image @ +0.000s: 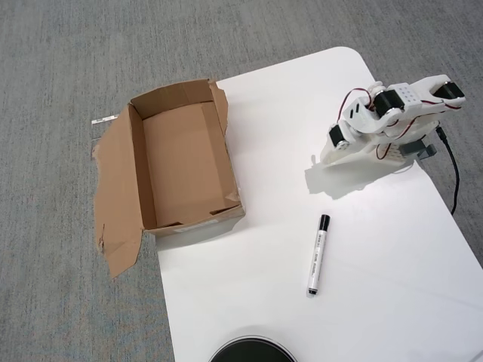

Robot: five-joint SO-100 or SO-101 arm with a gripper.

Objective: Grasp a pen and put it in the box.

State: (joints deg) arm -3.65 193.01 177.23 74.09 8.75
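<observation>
The pen (318, 255) is the object to move, but the largest thing in the overhead view is the white table (377, 302), smooth and matte with rounded corners, standing on grey speckled carpet (60, 60). Next in size is the box (185, 162), brown corrugated cardboard, shallow, rectangular and empty, sitting partly over the table's left edge, with ragged torn rims and one wide flap (117, 196) splayed out flat over the carpet. The white plastic arm (377, 128) sits folded at the table's far right, red wires looping over black servos; I cannot tell how its jaws stand. A dark round object (251, 352) peeks in at the bottom edge. The pen, smallest, lies flat on bare table, well apart from both box and arm, its black cap pointing away from the bottom edge. It looks light, rigid and slick-barrelled, likely to roll. A grip across the mid-barrel, jaws perpendicular to its length, seems the safest hold.
</observation>
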